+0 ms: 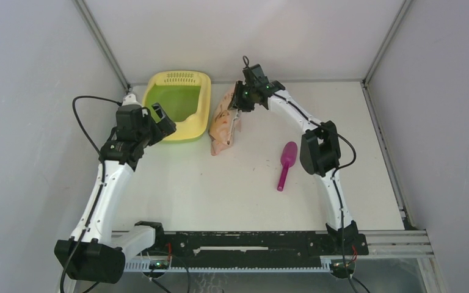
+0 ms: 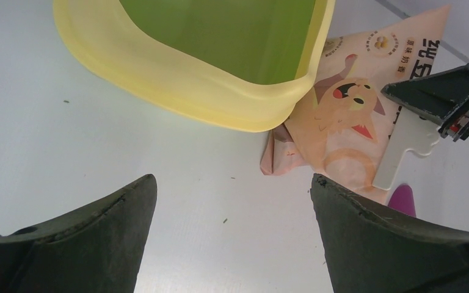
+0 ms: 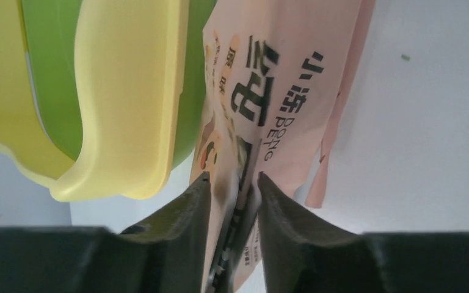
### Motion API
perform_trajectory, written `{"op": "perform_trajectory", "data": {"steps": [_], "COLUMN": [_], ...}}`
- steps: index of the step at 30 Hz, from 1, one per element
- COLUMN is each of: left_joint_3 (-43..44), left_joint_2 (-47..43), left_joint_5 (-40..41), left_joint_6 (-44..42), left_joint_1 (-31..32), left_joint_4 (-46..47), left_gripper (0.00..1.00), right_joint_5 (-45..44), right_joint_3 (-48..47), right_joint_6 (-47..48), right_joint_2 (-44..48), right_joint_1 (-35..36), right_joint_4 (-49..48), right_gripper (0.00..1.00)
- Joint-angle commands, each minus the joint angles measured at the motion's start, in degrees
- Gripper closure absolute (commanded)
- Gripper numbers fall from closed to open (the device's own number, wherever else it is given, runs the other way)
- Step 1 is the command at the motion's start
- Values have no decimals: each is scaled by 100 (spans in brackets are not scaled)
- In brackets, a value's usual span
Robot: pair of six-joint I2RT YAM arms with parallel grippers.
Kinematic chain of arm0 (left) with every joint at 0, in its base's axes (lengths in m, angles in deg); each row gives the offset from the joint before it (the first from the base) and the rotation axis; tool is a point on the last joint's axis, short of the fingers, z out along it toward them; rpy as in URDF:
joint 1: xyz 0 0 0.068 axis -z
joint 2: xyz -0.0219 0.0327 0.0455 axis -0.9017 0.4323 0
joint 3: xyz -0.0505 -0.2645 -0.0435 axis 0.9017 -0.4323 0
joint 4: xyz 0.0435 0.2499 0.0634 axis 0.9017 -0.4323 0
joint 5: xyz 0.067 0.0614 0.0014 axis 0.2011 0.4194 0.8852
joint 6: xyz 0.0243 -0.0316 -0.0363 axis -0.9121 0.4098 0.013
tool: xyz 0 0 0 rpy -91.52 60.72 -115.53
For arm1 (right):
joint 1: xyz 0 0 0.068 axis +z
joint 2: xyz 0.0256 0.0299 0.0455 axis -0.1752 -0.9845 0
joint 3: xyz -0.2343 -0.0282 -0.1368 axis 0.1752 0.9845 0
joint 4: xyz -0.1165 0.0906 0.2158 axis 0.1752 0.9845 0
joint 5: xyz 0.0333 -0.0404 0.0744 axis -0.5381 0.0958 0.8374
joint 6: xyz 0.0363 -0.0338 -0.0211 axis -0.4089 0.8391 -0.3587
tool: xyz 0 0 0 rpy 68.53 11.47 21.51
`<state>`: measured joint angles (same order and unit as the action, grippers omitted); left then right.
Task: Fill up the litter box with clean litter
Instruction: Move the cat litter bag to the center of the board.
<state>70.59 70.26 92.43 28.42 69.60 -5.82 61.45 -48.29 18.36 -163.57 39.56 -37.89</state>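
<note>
Right gripper (image 3: pixel 232 194) pinches a fold at the far end of the peach litter bag (image 3: pixel 281 91), probably to lift and tip it. The bag lies against the litter box (image 1: pixel 204 107), whose green floor shows bare. The clean litter is unseen, presumably inside the bag. Left gripper (image 2: pixel 232 180), jaws wide apart, hovers near the box's corner, perhaps to steady it. A magenta scoop (image 1: pixel 286 163) lies well apart.

Pale yellow litter box (image 1: pixel 204 115) with a green floor; peach-pink bag (image 1: pixel 222 126) (printed with a cartoon animal and black lettering); magenta scoop (image 1: pixel 287 163); white counter (image 1: pixel 220 192).
</note>
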Motion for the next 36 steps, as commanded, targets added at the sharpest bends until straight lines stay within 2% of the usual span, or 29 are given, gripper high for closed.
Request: {"op": "perform_trajectory", "data": {"steps": [1, 5, 12, 18, 22, 23, 24, 25, 27, 28, 31, 36], "left_joint_3": [-145, -234, -468, -523, -524, -508, -481, -444, -338, -280, -158, -27], "left_joint_2": [-126, -186, -415, -378, -198, -87, 2, 113, 310, 397, 613, 885], "left_joint_5": [-166, -302, -523, -190, 122, 201, 282, 325, 451, 514, 638, 757], "left_joint_6": [-94, -42, 145, 479, 739, 798, 841, 885, 928, 945, 982, 1026], "left_joint_1": [-28, -7, 235, 1125, 1919, 2095, 2249, 2410, 2695, 2829, 3115, 3341], "left_joint_4": [222, 223, 227, 264, 397, 428, 452, 471, 473, 473, 494, 534], "left_gripper": [0, 2, 3, 4, 4, 5, 5, 5, 6, 6, 6, 6], "right_joint_5": [87, 81, 14, 305, 469, 490, 481, 483, 446, 441, 434, 437], "right_joint_3": [-259, 29, 1383, 3168, 3764, 3903, 3980, 4037, 4154, 4212, 4450, 4827], "right_joint_6": [19, 173, 580, 844, 1034, 1080, 1096, 1123, 1149, 1136, 1130, 1163], "right_joint_2": [53, 332, 1479, 2672, 3099, 3184, 3290, 3360, 3533, 3644, 4016, 4584], "right_joint_1": [-28, -22, -214, -588, -747, -776, -796, -822, -880, -919, -1032, -1130], "right_joint_4": [189, 270, 373, 164, 124, 82, 75, 71, 92, 101, 120, 159], "right_gripper": [69, 99, 100, 100, 99, 85, 67, 58, 47, 43, 39, 41]}}
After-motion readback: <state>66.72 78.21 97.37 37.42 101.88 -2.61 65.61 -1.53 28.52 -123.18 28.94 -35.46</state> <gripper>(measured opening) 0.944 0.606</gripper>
